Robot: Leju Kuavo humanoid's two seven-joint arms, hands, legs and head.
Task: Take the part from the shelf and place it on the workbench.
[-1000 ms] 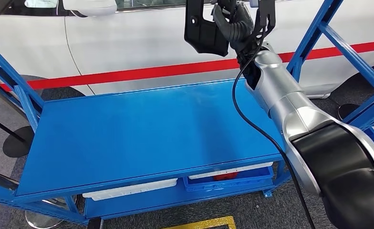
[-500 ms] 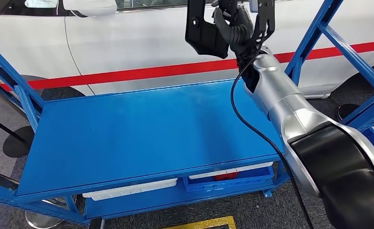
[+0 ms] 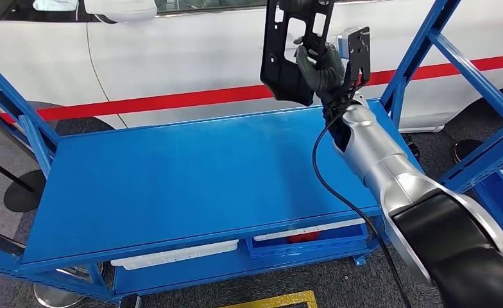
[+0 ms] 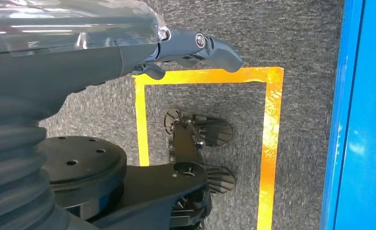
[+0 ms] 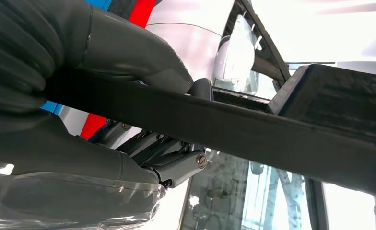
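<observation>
- Now the right hand [image 3: 323, 67] has come lower and nearer, and the part [image 3: 292, 51] has tilted more upright than a second ago; its fingers [image 5: 128, 52] are clamped on the part's edge.
- The part hangs above the far edge of the worktop [image 3: 191, 173], not touching; lowering seems underway, release still to come.
- The left hand [image 4: 195, 48] hangs well above the floor, fingers apart, holding nothing.
- No readable writing anywhere.

Matt black plastic part [image 3: 286, 61]

car workshop | white car [image 3: 191, 58] | blue rack [image 3: 191, 173]
</observation>
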